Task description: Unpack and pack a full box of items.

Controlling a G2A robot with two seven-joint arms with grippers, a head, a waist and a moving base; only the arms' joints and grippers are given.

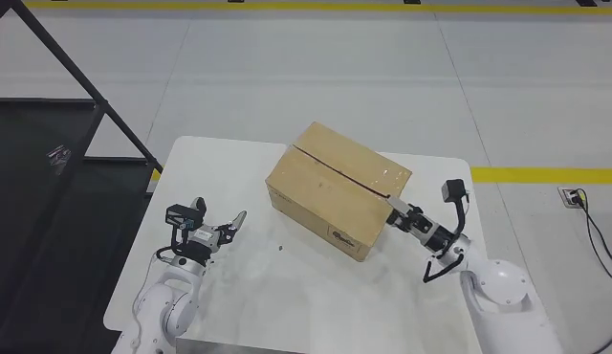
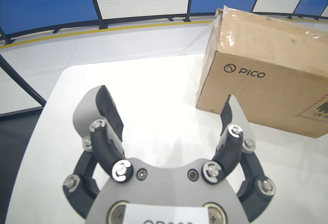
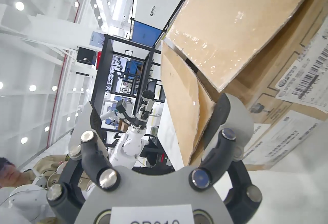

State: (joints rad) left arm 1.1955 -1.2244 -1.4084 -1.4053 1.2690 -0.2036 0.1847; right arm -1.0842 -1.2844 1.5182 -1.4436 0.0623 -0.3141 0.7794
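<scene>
Box [image 1: 335, 201] on table [image 1: 287, 287], left pincer [image 2: 166, 93] wide, right pincer [image 3: 157, 104] wide astride flap [image 3: 184, 97].

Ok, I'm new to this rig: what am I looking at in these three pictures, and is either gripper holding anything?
It is a two-armed robot at a white table. One picture looks down from above the arms; the other two come from a camera on each wrist. A cardboard box sits on the table, its flaps folded down. The left gripper is open above the table, apart from the box. The right gripper is open at the box's end, by the flaps. Neither holds anything.
</scene>
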